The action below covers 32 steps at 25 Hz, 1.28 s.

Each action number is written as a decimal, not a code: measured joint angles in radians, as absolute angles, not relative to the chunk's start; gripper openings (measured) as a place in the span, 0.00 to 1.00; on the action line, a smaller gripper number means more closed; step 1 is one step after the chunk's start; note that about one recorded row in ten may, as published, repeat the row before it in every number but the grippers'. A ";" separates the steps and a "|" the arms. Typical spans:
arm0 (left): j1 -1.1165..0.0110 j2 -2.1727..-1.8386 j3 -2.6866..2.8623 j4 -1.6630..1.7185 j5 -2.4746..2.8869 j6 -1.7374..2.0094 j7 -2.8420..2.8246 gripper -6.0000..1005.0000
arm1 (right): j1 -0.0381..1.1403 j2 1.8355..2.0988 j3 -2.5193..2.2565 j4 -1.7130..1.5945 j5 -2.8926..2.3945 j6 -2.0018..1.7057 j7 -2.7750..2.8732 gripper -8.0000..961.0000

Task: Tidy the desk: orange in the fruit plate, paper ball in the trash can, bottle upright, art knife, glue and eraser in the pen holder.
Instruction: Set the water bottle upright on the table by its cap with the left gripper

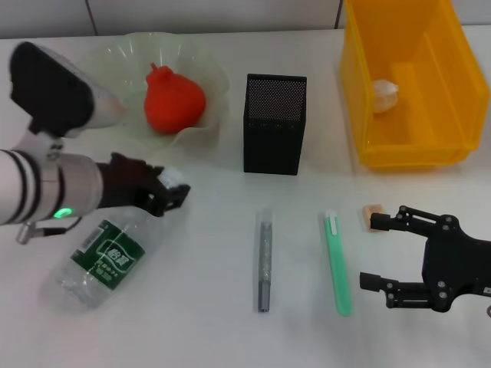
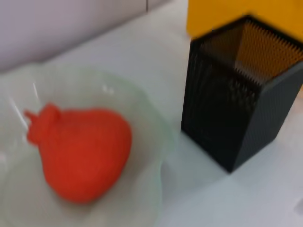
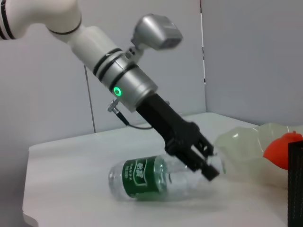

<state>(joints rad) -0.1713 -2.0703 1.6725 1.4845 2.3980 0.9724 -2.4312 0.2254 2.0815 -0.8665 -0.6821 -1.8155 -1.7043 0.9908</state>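
Note:
The clear bottle (image 1: 103,261) with its green label lies on its side at the front left. My left gripper (image 1: 167,193) is shut on its neck; the right wrist view shows the bottle (image 3: 147,178) and that gripper (image 3: 201,163) too. The orange (image 1: 174,100) sits in the pale-green fruit plate (image 1: 115,54). The paper ball (image 1: 385,95) lies in the yellow trash can (image 1: 418,146). The tan eraser (image 1: 373,209) lies just beyond my open, empty right gripper (image 1: 371,251). A grey stick (image 1: 264,259) and a green stick (image 1: 336,263) lie in front of the black mesh pen holder (image 1: 275,126).
The left wrist view shows the orange (image 2: 80,151) in the plate (image 2: 151,142), the pen holder (image 2: 236,109) beside it and the trash can (image 2: 227,14) behind. Bare white table lies between the bottle and the grey stick. A wall stands behind the table.

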 joint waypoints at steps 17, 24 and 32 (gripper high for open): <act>-0.126 -2.068 1.103 0.952 1.472 1.449 -1.155 0.45 | 0.231 2.082 -0.873 -0.680 -1.816 -1.700 0.992 0.89; -0.150 -2.066 1.044 0.874 1.463 1.484 -1.081 0.45 | 0.234 2.082 -0.873 -0.682 -1.816 -1.699 1.005 0.89; -0.158 -2.069 1.009 0.863 1.458 1.492 -1.077 0.45 | 0.231 2.082 -0.870 -0.683 -1.816 -1.702 1.006 0.89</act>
<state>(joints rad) -0.1584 -2.0688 1.0094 0.8635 1.4583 1.4921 -1.0774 0.2311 2.0816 -0.8703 -0.6827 -1.8163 -1.7019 1.0060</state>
